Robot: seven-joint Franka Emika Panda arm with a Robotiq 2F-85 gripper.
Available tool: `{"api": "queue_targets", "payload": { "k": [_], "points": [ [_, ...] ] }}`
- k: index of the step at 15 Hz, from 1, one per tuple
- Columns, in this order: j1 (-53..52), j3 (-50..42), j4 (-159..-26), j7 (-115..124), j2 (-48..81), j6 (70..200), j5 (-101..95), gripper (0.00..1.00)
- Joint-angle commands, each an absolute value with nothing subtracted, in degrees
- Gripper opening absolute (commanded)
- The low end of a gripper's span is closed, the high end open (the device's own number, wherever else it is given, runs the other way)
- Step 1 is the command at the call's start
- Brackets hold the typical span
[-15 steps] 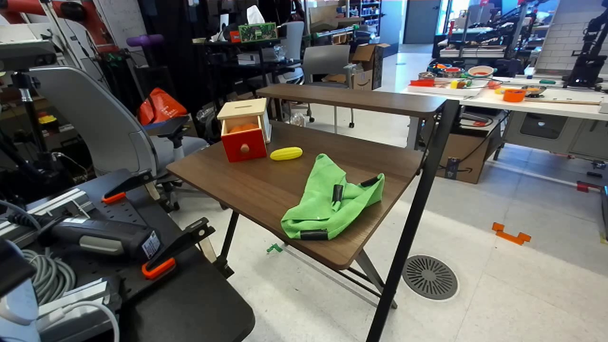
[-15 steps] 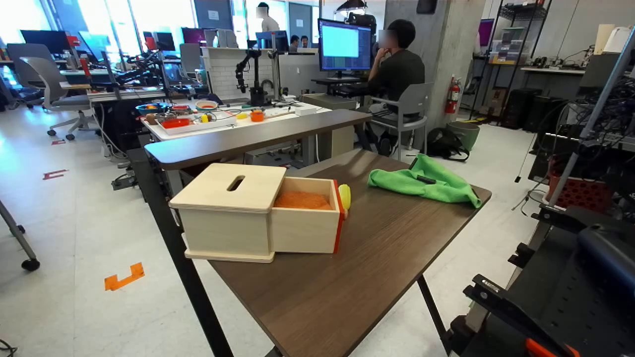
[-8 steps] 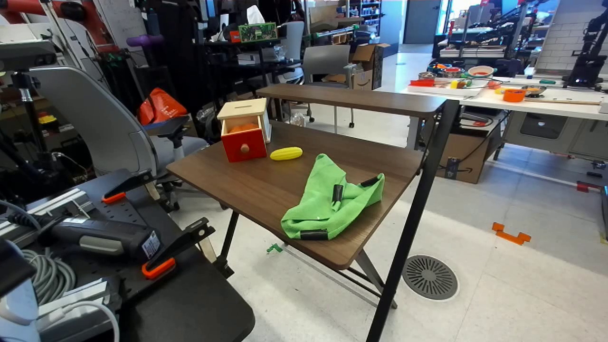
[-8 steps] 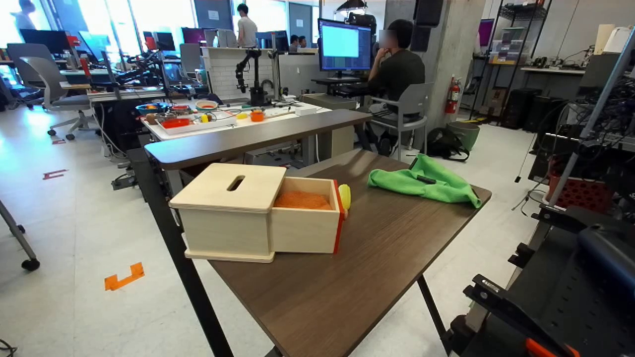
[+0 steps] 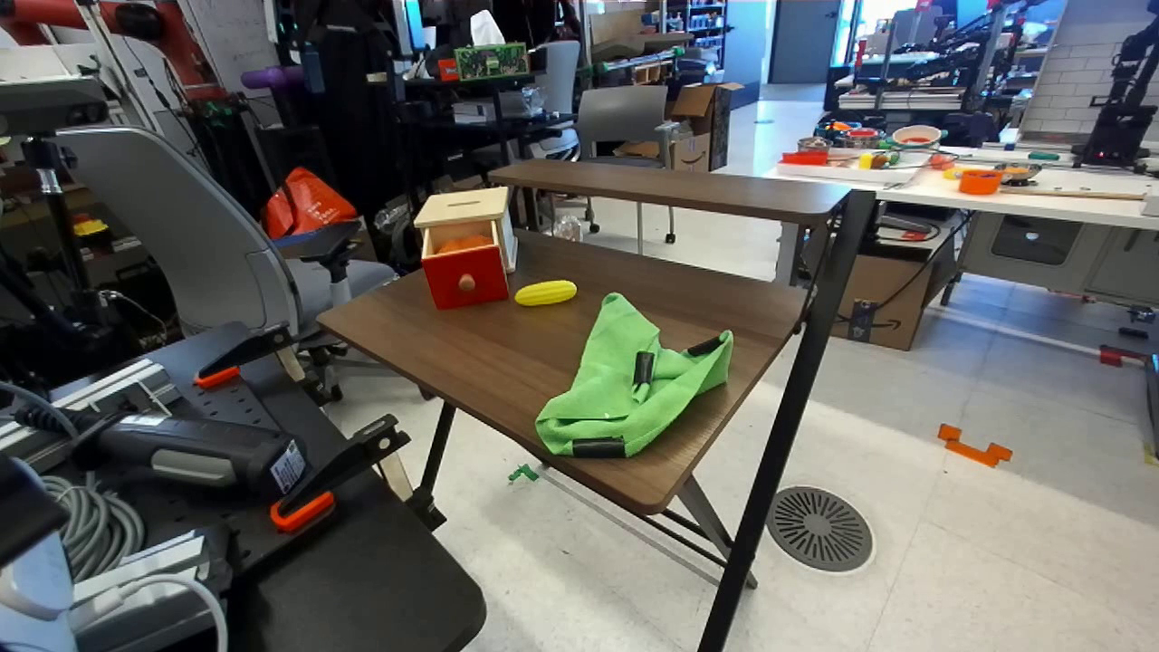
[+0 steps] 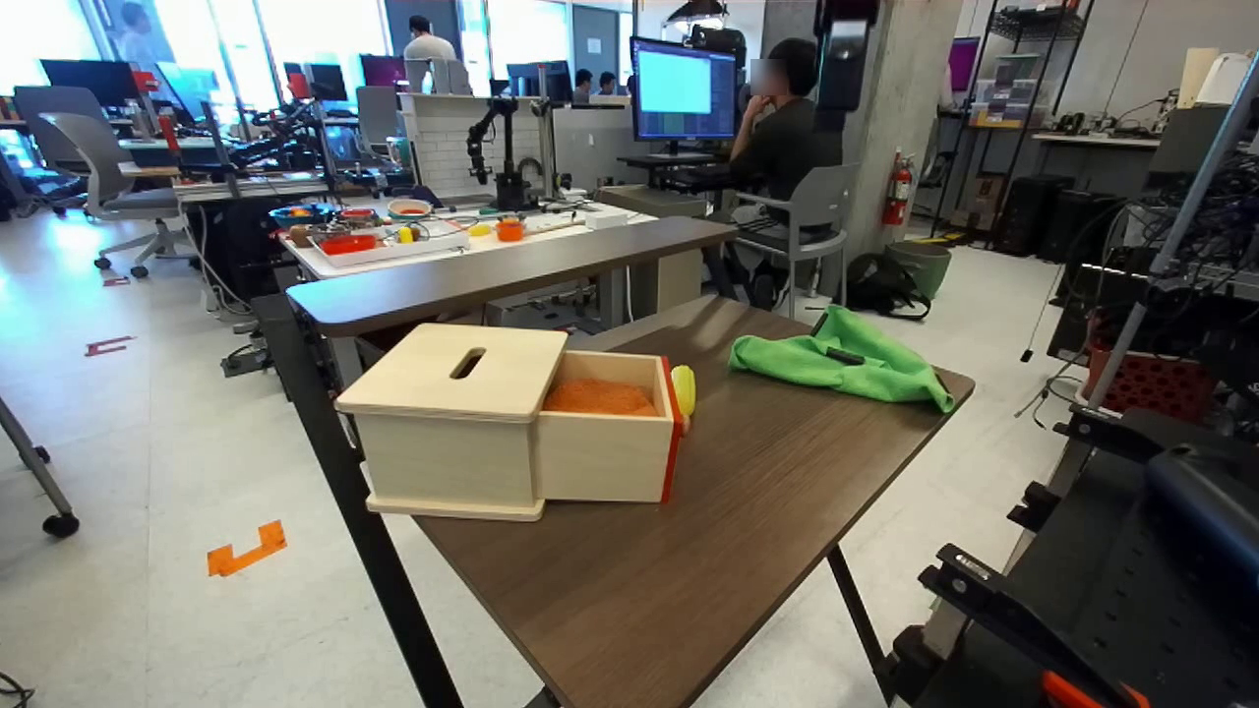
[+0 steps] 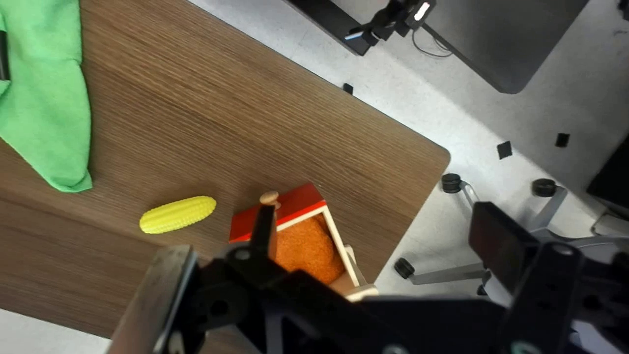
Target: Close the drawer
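Observation:
The drawer [image 5: 466, 276] has a red front and a round wooden knob [image 7: 269, 198]. It stands well pulled out of its light wooden box [image 6: 443, 462], as its bare side wall [image 6: 605, 457] shows. Something orange [image 7: 309, 250] lies inside it. In the wrist view my gripper [image 7: 376, 216] is open with nothing between its fingers, high above the table. Its left finger covers part of the drawer in that view, and its right finger lies over the floor beyond the table edge. The gripper's black body hides most of the box there.
A yellow corn [image 5: 545, 292] lies beside the drawer front. A green cloth [image 5: 634, 389] lies farther along the brown table [image 7: 344, 142]. A raised shelf [image 5: 670, 188] runs along one table side. A black cart [image 5: 380, 561] with clamps stands close by.
A dark part, apparently of my arm, has come lower at the top of an exterior view. The drawer, corn and cloth have not moved.

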State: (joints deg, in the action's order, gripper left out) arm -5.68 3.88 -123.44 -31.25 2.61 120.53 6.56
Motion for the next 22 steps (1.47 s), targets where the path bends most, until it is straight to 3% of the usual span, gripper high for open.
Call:
{"api": "queue_targets", "payload": {
  "k": [1, 13, 22],
  "points": [
    [-5.5, 4.6, -119.7, -28.4, 10.7, 124.3, 1.1, 1.00],
    [-4.8, 3.9, -119.6, -29.2, 23.8, 133.9, -16.2, 1.00],
    [-5.8, 3.0, -121.0, -21.6, 31.8, 155.2, -21.1, 1.00]
  ]
}}
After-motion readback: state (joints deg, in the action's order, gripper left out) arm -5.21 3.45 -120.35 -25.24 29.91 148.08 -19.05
